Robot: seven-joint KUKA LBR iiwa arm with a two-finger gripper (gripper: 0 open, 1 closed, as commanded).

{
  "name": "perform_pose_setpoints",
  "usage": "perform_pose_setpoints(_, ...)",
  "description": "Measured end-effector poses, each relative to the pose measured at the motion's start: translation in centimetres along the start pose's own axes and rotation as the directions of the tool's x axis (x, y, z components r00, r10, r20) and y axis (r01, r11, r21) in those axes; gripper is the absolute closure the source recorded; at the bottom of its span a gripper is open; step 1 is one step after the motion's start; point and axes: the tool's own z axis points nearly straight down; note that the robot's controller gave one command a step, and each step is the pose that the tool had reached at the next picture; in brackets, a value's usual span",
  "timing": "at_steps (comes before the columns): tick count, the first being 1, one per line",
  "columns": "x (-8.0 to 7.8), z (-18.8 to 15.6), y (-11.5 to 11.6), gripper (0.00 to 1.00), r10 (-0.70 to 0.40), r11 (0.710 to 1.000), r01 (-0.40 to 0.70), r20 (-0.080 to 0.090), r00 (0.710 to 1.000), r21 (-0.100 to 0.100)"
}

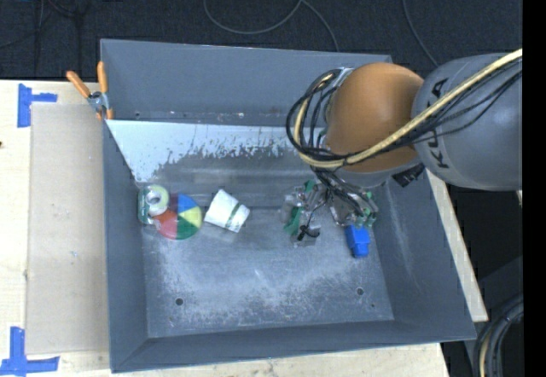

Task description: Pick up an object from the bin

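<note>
Reaching in from right, gripper point(324, 218) low beside small blue object point(359, 241).

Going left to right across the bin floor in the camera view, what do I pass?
pale green ring → multicoloured ball → white cup lying on its side → gripper → small blue block

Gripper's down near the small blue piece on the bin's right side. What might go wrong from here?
1. The small blue piece lies just beside the gripper, not clearly under it, so a grasp may push it away.
2. It lies close to the bin's sloping right wall, so a nudge might wedge it there.
</note>
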Motion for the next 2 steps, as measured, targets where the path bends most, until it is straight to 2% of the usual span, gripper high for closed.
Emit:
perform_pose_setpoints(1, -1.1, -3.5, -0.6, 1.0, 0.015, 1.0, -0.015, -0.015, 1.0, -0.002)
perform_pose_setpoints(2, -0.6, -10.4, 0.7, 1.0, 0.007, 1.0, -0.007, -0.005, 1.0, -0.001)
